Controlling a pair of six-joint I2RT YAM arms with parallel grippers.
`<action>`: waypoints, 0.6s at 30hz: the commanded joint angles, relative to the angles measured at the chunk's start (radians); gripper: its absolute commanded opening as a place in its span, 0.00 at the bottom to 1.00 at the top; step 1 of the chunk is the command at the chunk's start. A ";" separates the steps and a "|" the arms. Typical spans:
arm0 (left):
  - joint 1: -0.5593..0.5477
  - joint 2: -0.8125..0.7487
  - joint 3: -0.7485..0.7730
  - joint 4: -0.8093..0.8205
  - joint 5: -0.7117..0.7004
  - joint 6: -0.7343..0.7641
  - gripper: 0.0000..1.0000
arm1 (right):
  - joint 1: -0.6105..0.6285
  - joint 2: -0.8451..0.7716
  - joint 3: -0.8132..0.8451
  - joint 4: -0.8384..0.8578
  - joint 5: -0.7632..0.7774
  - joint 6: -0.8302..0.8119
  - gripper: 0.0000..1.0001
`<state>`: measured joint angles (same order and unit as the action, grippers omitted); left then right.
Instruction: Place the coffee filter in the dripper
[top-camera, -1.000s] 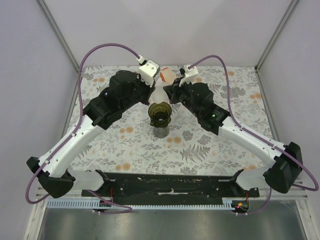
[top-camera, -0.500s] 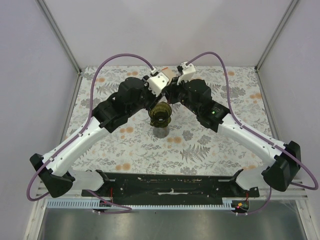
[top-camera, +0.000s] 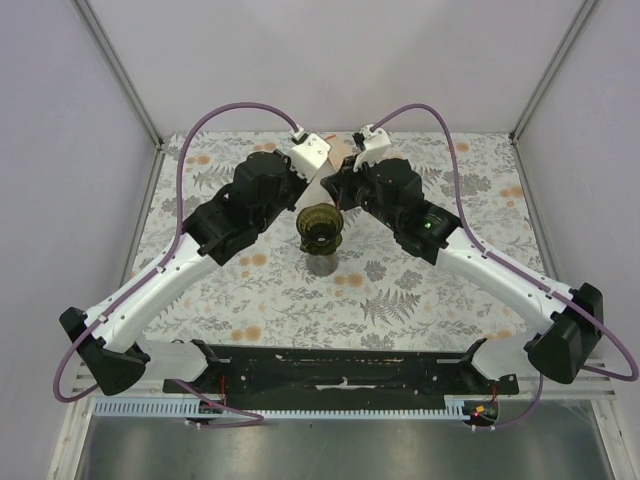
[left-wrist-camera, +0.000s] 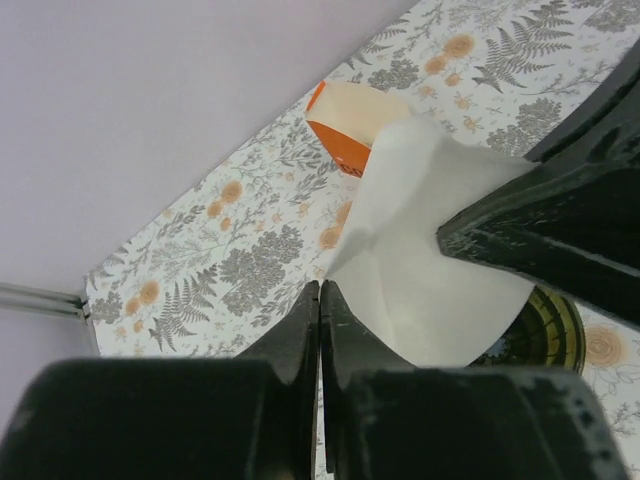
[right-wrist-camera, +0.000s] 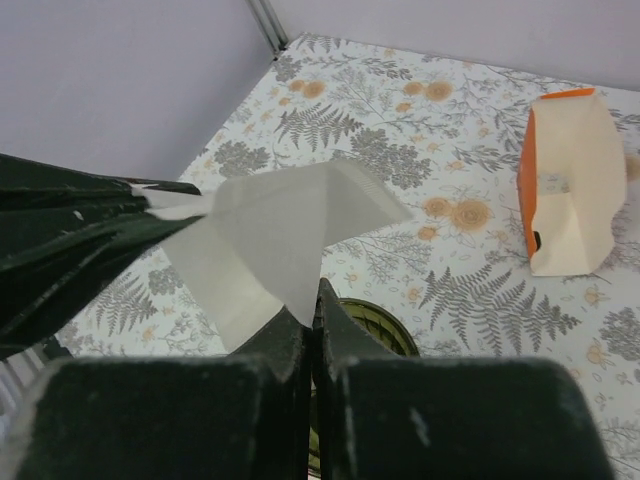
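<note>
Left fingers (left-wrist-camera: 296, 335) and right fingers (right-wrist-camera: 330, 342) pinch the coffee filter (left-wrist-camera: 420, 250) — closed.

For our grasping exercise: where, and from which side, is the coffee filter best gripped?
Pinch the coffee filter at its flat edge, from the side. It is thin paper; the left gripper and right gripper each pinch an opposite edge, holding it up near the dripper.

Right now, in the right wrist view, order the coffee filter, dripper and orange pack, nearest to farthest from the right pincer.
1. coffee filter, pinched in the right pincer.
2. dripper, just below it.
3. orange pack, upper right on the table.
</note>
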<state>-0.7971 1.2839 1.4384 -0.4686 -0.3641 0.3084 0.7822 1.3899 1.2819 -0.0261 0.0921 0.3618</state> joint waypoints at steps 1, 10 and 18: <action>0.001 -0.018 0.007 0.024 -0.075 0.017 0.02 | -0.023 -0.077 0.002 -0.038 0.099 -0.078 0.00; 0.002 -0.011 0.059 -0.024 -0.003 -0.077 0.02 | -0.021 -0.085 -0.022 0.017 0.068 -0.107 0.13; 0.002 0.014 0.146 -0.077 0.086 -0.245 0.02 | -0.012 -0.081 -0.134 0.313 0.052 0.003 0.44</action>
<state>-0.7967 1.2881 1.5208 -0.5373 -0.3275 0.1818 0.7666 1.3334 1.1877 0.0818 0.1528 0.3077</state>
